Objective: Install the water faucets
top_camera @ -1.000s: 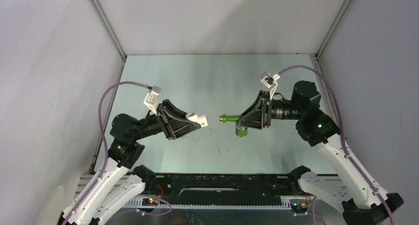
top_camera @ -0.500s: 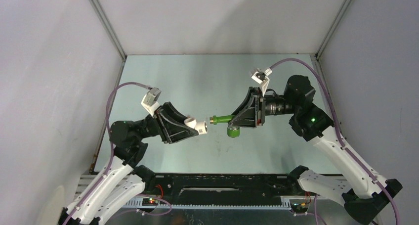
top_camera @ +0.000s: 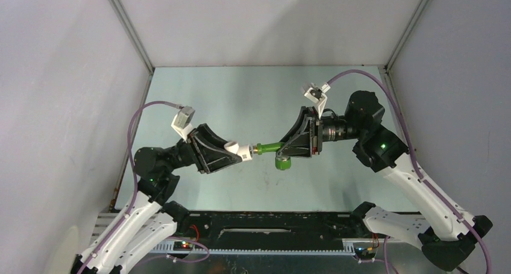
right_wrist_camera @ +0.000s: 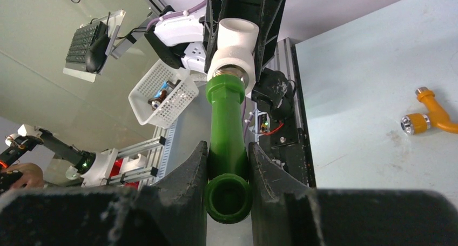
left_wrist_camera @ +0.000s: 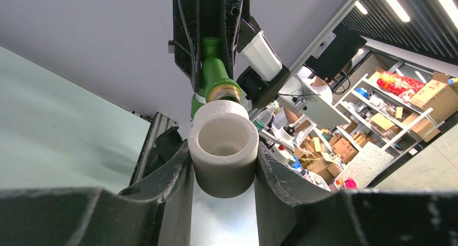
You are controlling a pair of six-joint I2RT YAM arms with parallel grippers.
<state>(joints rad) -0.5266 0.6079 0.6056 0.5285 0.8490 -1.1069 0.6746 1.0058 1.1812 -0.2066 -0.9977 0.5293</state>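
Already the right gripper [right_wrist_camera: 228,170] clamps the green faucet [right_wrist_camera: 224,121], whose brass end meets the white elbow fitting [left_wrist_camera: 224,143] pinched in the left gripper [left_wrist_camera: 223,165], above the table's [top_camera: 241,93] middle. Seating it looks unfinished, and the orange faucet [right_wrist_camera: 435,113] lies loose on the table.

The green faucet [top_camera: 272,146] is hanging level above the table [top_camera: 241,93], brass end pointing left; the orange faucet [right_wrist_camera: 432,113] is lying flat on it.
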